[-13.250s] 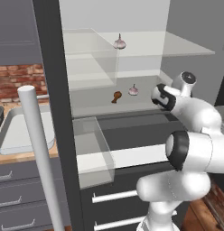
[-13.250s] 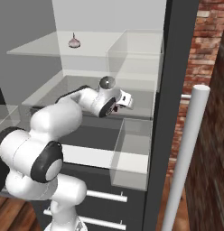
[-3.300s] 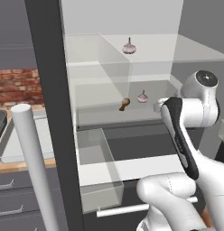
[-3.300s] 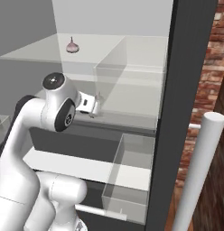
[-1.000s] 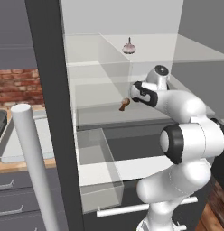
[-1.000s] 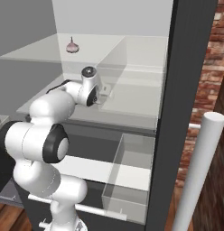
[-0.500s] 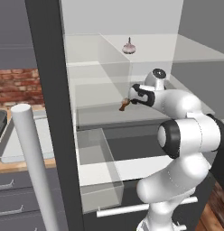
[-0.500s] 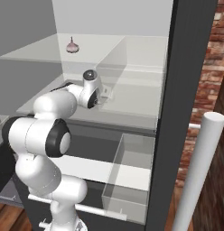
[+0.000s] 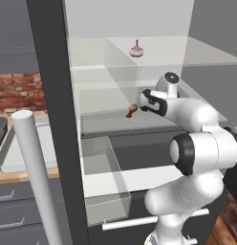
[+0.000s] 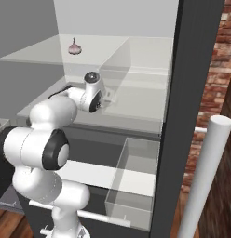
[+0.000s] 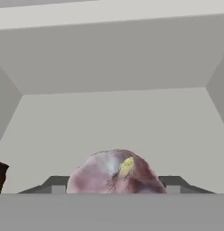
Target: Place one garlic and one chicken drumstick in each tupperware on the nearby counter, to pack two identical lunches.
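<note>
My gripper is inside the open fridge on the middle shelf, closed on a whitish-pink garlic sitting between its fingertips. From the left base view the gripper covers that bulb, and a brown-orange chicken drumstick lies just to its left on the same shelf. A second garlic rests on the upper glass shelf, also the garlic from the right. The gripper points toward the fridge's back wall. A pale grey tupperware lies on the tan counter at far left.
The dark fridge door edge and its white bar handle stand between me and the counter. A clear bin sits pulled out below the shelf, and another clear bin on the right. Grey drawers lie under the counter.
Since about three seconds ago the arm has reached into the fridge to the middle-shelf garlic, which the hand now hides. Over the last second it has drawn back slightly.
</note>
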